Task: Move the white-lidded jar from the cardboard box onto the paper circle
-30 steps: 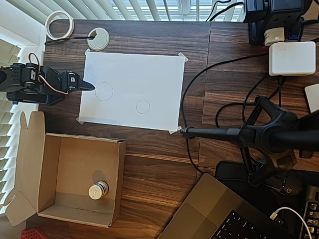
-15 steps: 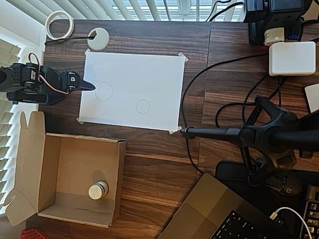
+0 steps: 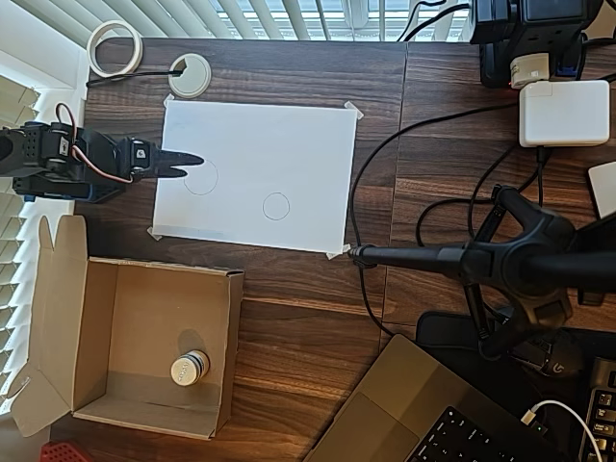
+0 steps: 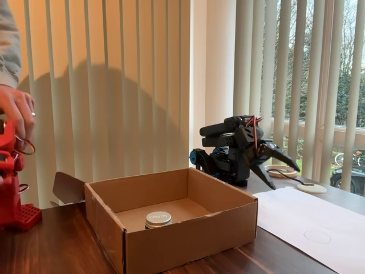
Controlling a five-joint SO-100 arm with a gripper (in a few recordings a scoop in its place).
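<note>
Gripper (image 3: 190, 165) jaws are seen parted at the left of the overhead view, with nothing held between them, and they hang over the left edge of the white sheet (image 3: 289, 154), next to the larger pencil circle (image 3: 201, 177). Lower left, the white-lidded jar (image 3: 190, 369) is found upright inside the cardboard box (image 3: 106, 327), close to its right wall. Further right on the sheet, the paper circle (image 3: 276, 206) is drawn, with nothing on it. 2 risks are judged from here: the box wall may be struck when the arm is lowered, because the jar stands so near it, and the jar may be set in the larger circle by mistake.
</note>
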